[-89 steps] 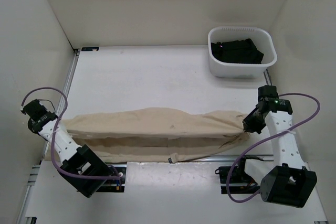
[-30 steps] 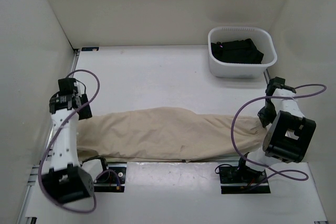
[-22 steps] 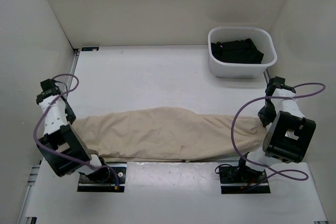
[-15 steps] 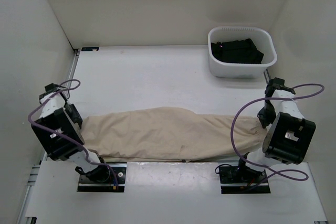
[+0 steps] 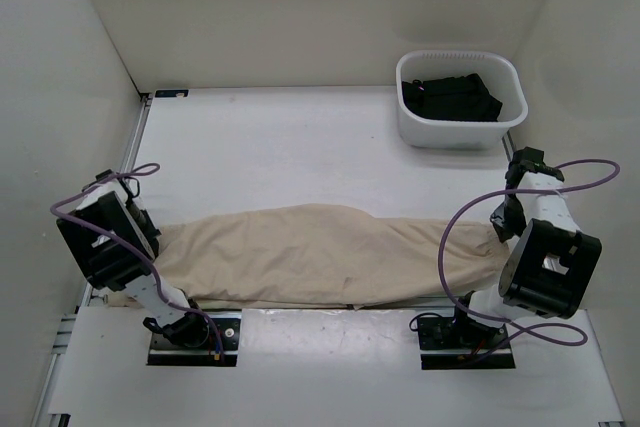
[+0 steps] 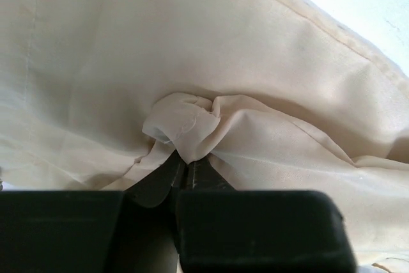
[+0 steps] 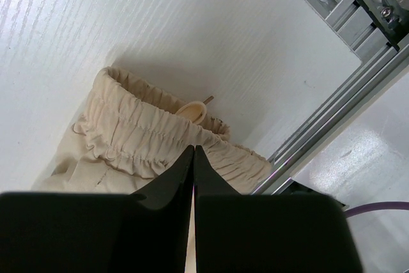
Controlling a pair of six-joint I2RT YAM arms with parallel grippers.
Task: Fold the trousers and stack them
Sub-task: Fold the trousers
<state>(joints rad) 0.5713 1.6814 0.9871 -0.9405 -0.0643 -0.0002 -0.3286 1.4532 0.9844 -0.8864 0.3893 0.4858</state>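
The beige trousers (image 5: 320, 252) lie stretched left to right along the near part of the table, folded lengthwise. My left gripper (image 5: 148, 240) is at their left end; in the left wrist view it (image 6: 186, 161) is shut on a puckered pinch of the fabric (image 6: 255, 62). My right gripper (image 5: 497, 230) is at their right end; in the right wrist view it (image 7: 193, 149) is shut, with its tips on the gathered elastic waistband (image 7: 128, 132). The waistband is held up off the table.
A white bin (image 5: 415, 132) holding black garments (image 5: 450, 97) stands at the back right. White walls enclose the table on the left, back and right. An aluminium rail (image 7: 358, 75) runs close beside the waistband.
The left arm has swung inward and down to the trousers' left end. The right arm has held still for the last second; before that it pulled the waistband to the right.
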